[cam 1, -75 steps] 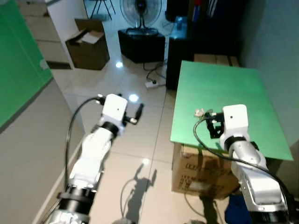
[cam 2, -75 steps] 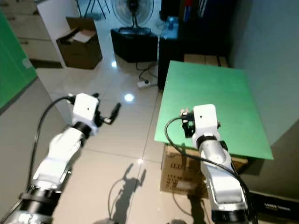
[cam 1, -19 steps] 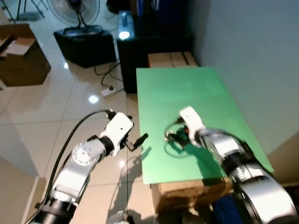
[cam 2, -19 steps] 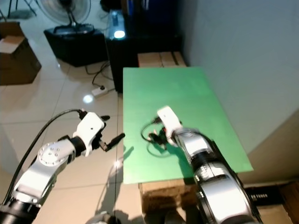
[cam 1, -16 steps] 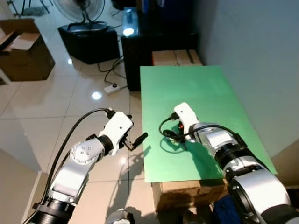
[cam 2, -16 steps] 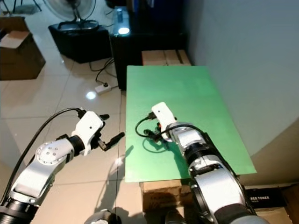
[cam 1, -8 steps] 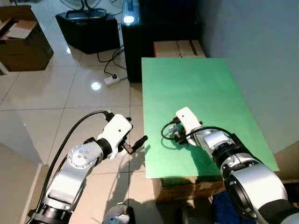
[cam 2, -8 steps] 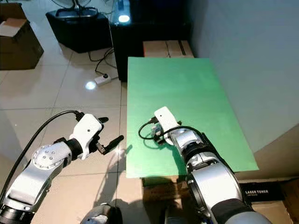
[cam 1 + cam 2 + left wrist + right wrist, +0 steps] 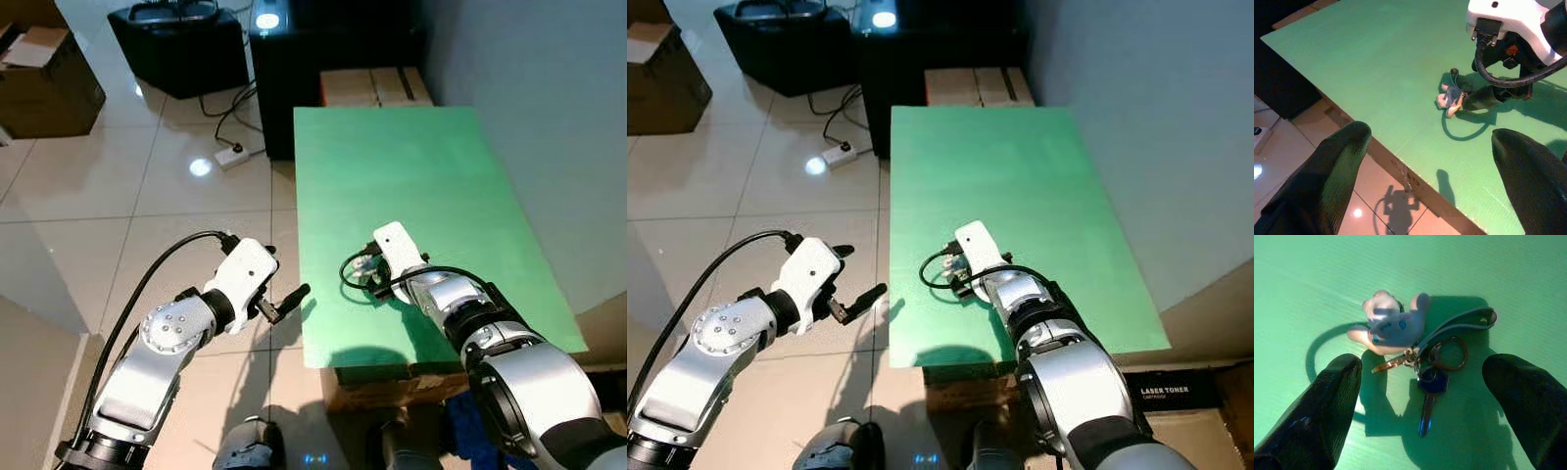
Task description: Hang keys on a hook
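Keys [image 9: 1415, 357] lie flat on the green board [image 9: 411, 157], framed by the right gripper [image 9: 1420, 382], fingers spread; left gripper [image 9: 1430, 171] also spread.

A green worktop [image 9: 421, 166] sits on cardboard boxes [image 9: 370, 86] over the tiled floor [image 9: 127, 186]; a bunch of keys [image 9: 1415, 357] with a plush charm lies near its left edge.

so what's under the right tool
The keys with a plush charm lie on the green table below the open right tool. What the charm covers is hidden.
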{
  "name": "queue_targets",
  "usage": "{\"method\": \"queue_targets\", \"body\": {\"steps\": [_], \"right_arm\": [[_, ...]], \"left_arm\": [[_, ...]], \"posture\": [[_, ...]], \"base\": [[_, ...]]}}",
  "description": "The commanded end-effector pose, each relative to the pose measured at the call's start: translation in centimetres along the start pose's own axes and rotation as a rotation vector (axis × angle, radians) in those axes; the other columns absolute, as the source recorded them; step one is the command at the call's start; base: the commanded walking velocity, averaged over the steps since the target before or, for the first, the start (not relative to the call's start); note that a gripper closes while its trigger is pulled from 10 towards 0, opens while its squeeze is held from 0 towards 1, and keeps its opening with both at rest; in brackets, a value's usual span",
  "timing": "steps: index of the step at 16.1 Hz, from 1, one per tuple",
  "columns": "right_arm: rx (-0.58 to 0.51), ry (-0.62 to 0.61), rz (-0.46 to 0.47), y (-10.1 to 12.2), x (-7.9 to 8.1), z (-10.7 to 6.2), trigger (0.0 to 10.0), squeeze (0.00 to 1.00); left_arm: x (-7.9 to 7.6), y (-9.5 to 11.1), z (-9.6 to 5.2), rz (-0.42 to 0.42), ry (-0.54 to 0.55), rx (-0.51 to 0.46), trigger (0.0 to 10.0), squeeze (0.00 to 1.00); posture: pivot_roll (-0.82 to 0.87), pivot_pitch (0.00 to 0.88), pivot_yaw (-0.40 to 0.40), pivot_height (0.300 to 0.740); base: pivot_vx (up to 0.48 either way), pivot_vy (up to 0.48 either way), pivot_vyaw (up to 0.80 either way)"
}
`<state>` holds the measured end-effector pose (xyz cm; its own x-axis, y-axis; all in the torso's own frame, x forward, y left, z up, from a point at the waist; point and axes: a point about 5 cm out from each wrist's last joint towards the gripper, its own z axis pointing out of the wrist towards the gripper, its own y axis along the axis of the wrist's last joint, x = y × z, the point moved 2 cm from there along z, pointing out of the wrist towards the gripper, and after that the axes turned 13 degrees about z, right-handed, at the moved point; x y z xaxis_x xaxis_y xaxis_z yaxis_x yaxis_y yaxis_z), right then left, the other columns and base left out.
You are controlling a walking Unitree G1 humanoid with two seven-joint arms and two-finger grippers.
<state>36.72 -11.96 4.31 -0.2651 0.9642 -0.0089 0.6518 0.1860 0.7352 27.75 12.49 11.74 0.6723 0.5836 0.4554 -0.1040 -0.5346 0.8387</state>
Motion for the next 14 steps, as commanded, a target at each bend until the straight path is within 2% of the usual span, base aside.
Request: {"method": "queue_targets", "body": {"steps": [1,8,9,10,11,12,13,14], "right_arm": [[-0.018,-0.007,0.024,0.6,0.0,0.0,10.0,0.0],[-0.013,-0.048,0.04,0.0,-0.9,-0.1,10.0,0.0],[-0.011,-0.054,0.041,-0.1,-1.0,-0.1,8.4,0.0],[-0.011,-0.056,0.043,-0.1,-1.0,-0.1,4.7,0.0],[-0.012,-0.057,0.044,-0.1,-1.0,-0.1,4.7,0.0],[-0.013,-0.06,0.047,-0.1,-1.0,-0.1,3.4,0.0],[-0.014,-0.062,0.05,-0.1,-1.0,-0.1,3.3,0.0],[-0.013,-0.063,0.051,-0.2,-1.1,-0.1,1.5,0.0]], "left_arm": [[-0.1,0.1,-0.3,0.003,-0.013,0.004,10.0,0.0],[-0.2,0.3,-0.4,0.004,-0.024,0.008,10.0,0.0],[-0.2,0.3,-0.4,0.003,-0.025,0.009,10.0,0.0],[-0.3,0.3,-0.4,0.002,-0.025,0.009,10.0,0.0],[-0.3,0.3,-0.4,0.002,-0.025,0.01,10.0,0.0],[-0.3,0.3,-0.5,0.002,-0.024,0.011,10.0,0.0],[-0.3,0.3,-0.5,0.002,-0.025,0.012,10.0,0.0],[-0.3,0.3,-0.5,0.003,-0.025,0.013,10.0,0.0]], "posture": [[0.0,0.218,0.025,0.718],[0.02,0.236,0.028,0.718],[0.02,0.239,0.027,0.718],[0.02,0.241,0.027,0.718],[0.02,0.241,0.027,0.718],[0.02,0.246,0.029,0.718],[0.02,0.246,0.029,0.718],[0.02,0.246,0.029,0.718]], "base": [[0.0,0.0,0.0],[0.0,0.0,0.0],[0.0,0.0,0.0],[0.0,0.0,0.0],[0.0,0.0,0.0],[0.0,0.0,0.0],[0.0,0.0,0.0],[0.0,0.0,0.0]]}}
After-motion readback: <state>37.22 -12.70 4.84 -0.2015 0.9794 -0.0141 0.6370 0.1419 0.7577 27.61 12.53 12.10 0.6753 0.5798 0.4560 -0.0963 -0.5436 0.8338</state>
